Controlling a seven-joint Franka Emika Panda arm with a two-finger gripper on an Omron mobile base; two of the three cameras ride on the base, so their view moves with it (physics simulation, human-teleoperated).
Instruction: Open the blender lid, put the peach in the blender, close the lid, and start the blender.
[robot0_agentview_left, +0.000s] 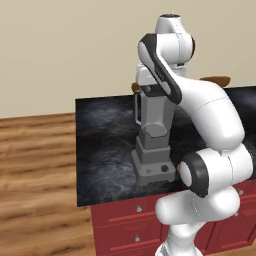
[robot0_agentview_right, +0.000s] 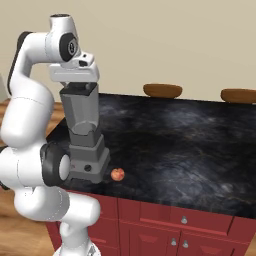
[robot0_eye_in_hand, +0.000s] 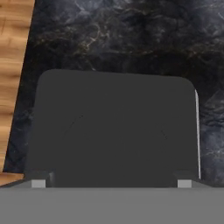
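nearest us, the red cabinet drawers (robot0_agentview_right: 170, 220) run under the front edge of the dark marble tabletop (robot0_agentview_right: 175, 145). just behind that edge stands the blender (robot0_agentview_left: 154, 145), its stepped grey base with the red mark and black knob facing us. the peach (robot0_agentview_right: 118, 174) lies on the tabletop just beside that base, apart from it and close to the front edge, not yet picked up.

above the jar we have brought the gripper (robot0_agentview_right: 76, 86) straight down over the top, hand pointing downward, which we judge is the pose for taking the cap off. in the hand view the blender lid (robot0_eye_in_hand: 113, 127) sits broad and dark right under the camera, still on the jar's rim as far as we can tell. the two small grey tips at the bottom of that view stand wide apart near the lid's corners, so we read the jaws as released, straddling the lid and not yet clamped on it.

with the lid on, we cannot see into the jar or what it holds.

farther back, two brown stool tops (robot0_agentview_right: 162, 90) rise past the tabletop's far edge, before the beige wall (robot0_agentview_right: 175, 40).
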